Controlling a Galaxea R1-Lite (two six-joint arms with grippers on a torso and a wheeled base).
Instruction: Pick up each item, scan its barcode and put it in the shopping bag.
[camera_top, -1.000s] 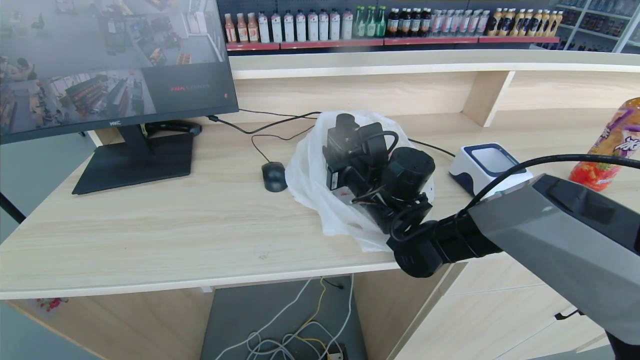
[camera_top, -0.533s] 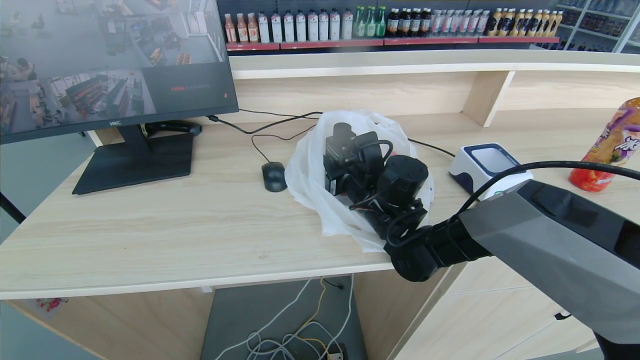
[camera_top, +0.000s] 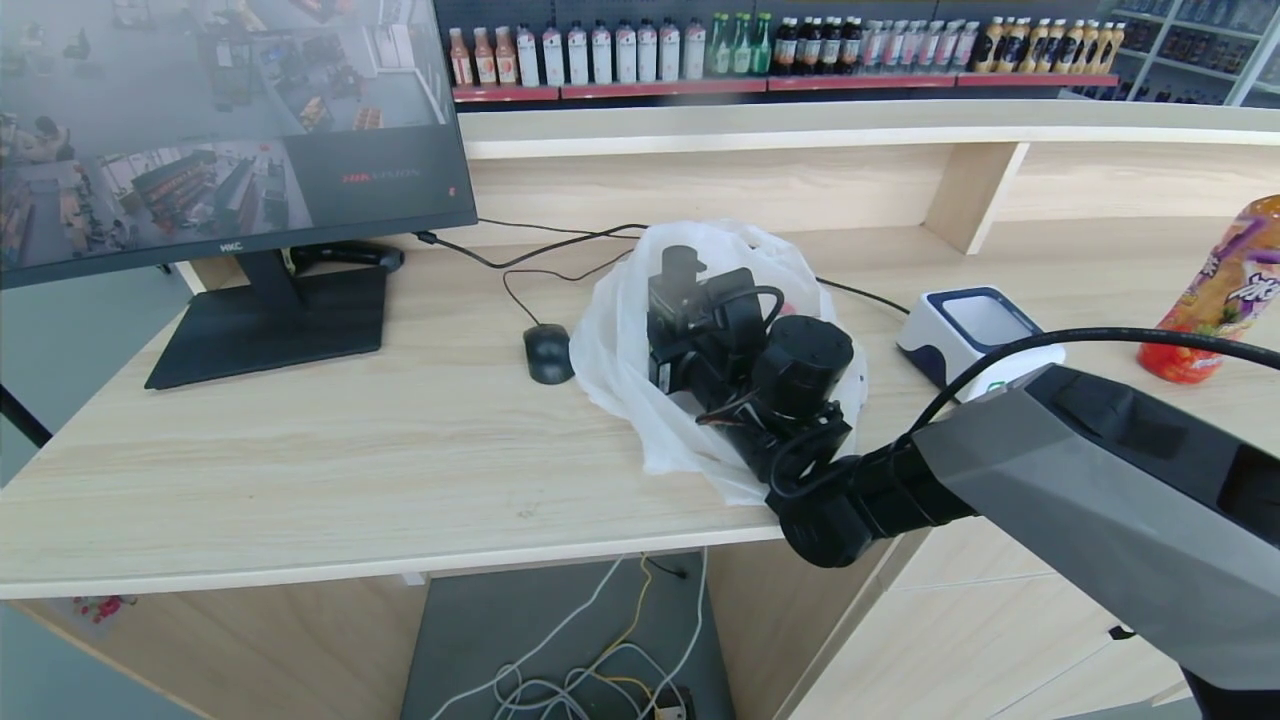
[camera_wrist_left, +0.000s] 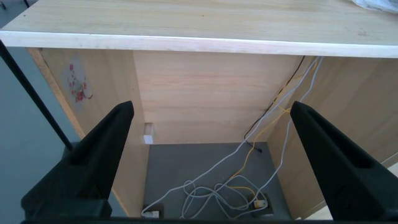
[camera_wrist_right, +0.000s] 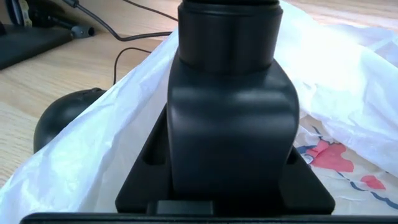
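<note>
Black right pincer (camera_top: 672, 320) is buried about level in the mouth of the white shopping bag (camera_top: 620, 350), which sits mid-desk and spills toward the front edge. It's partly closed and most likely holding something. In the right wrist view, the plastic bunches up on both sides of the housing. There's a bit of red and blue print (camera_wrist_right: 333, 155) just beside it down in the bag. Could be a packet, could be print on the bag, no way to say.

What's changed: over the last second the right arm has sunk a little lower and deeper into the bag, with most of that drop early on and barely any in the last half second. The bag itself hasn't shifted. My read is it's at the bottom of the drop-off, so about to let go and pull out.

Moving out from the bag, the scanner (camera_top: 975, 325) sits just to its right, untouched. Further on, near the desk's right edge, there's a tall orange and red bottle (camera_top: 1215, 290) standing upright, well apart from the bag. That looks like an item not yet scanned or bagged, so the job isn't finished. A black mouse (camera_top: 549, 352) is just left of the bag, and the monitor (camera_top: 220, 120) takes up the back left corner.

Left pincer (camera_wrist_left: 211, 162) is spread wide with nothing in it, hanging below the front edge of the desk (camera_wrist_left: 186, 25).
</note>
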